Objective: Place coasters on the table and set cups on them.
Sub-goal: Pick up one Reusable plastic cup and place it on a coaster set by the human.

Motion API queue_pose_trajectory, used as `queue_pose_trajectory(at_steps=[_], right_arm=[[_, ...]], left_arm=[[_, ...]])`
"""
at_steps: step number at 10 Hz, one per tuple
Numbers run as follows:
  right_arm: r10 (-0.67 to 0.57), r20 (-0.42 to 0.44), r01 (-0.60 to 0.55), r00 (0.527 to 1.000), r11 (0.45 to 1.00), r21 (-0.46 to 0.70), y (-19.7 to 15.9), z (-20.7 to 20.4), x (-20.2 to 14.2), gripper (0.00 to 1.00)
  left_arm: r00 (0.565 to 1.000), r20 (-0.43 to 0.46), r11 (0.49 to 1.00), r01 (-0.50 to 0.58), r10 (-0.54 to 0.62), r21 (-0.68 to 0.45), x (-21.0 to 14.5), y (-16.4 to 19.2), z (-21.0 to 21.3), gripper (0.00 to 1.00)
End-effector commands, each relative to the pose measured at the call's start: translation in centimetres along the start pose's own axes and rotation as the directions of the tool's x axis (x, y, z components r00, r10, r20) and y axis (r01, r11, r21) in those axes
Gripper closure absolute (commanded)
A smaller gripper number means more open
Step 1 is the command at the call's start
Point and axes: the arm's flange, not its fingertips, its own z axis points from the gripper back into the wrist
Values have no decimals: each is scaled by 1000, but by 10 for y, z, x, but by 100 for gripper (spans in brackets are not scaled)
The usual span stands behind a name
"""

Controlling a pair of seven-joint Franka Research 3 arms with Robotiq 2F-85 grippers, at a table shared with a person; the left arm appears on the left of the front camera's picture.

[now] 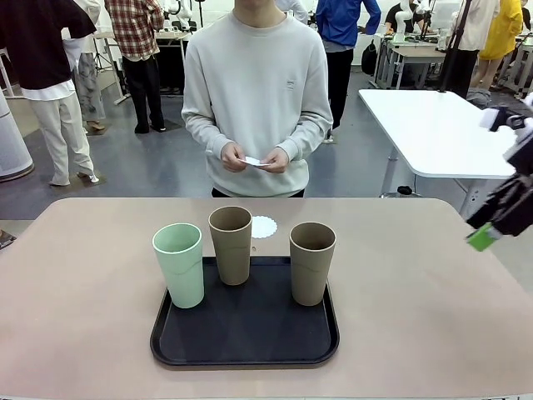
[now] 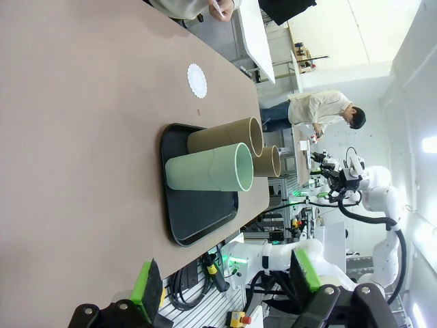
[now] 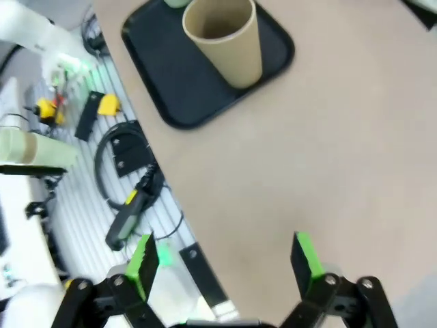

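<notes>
Three cups stand upright on a black tray [image 1: 250, 342]: a mint green cup [image 1: 179, 265] at the left, a tan cup [image 1: 231, 244] at the back and a tan cup [image 1: 312, 262] at the right. One white lacy coaster [image 1: 264, 227] lies on the beige table [image 1: 83, 283] just behind the tray. The person at the far side holds more white coasters [image 1: 254, 161] in both hands. My right gripper [image 1: 485, 232] hovers open over the table's right edge, away from the tray. In the left wrist view my left gripper [image 2: 225, 277] is open and empty, well short of the mint cup [image 2: 208, 167].
A white rectangular table [image 1: 433, 125] stands behind at the right. In the right wrist view my right gripper [image 3: 225, 260] hangs over bare table [image 3: 328, 150] near its edge, with a tan cup [image 3: 225, 37] on the tray [image 3: 171, 82] farther off. Cables lie on the metal platform beside the table.
</notes>
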Motion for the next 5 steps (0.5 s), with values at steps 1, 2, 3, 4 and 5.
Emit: queue_pose_trajectory(at_steps=[1,2,3,4,5], right_arm=[[95,111,-89,989,994,-58,11,-26,5,0],[124,154,-111,980,990,-90,17,-36,11,0],[109,175,-104,979,994,-38,18,-45,15,0],[56,211,-63,976,998,29,18,-48,14,0],[92,121,-84,988,994,-67,11,-12,30,0]], left_arm=[[1000,1,1000,19,-19,-14,0,1,0,0],[1000,1,1000,19,-19,-14,0,1,0,0],[1000,1,1000,19,-19,-14,0,1,0,0],[1000,1,1000,19,-19,-14,0,1,0,0],[1000,1,1000,19,-19,-14,0,1,0,0]])
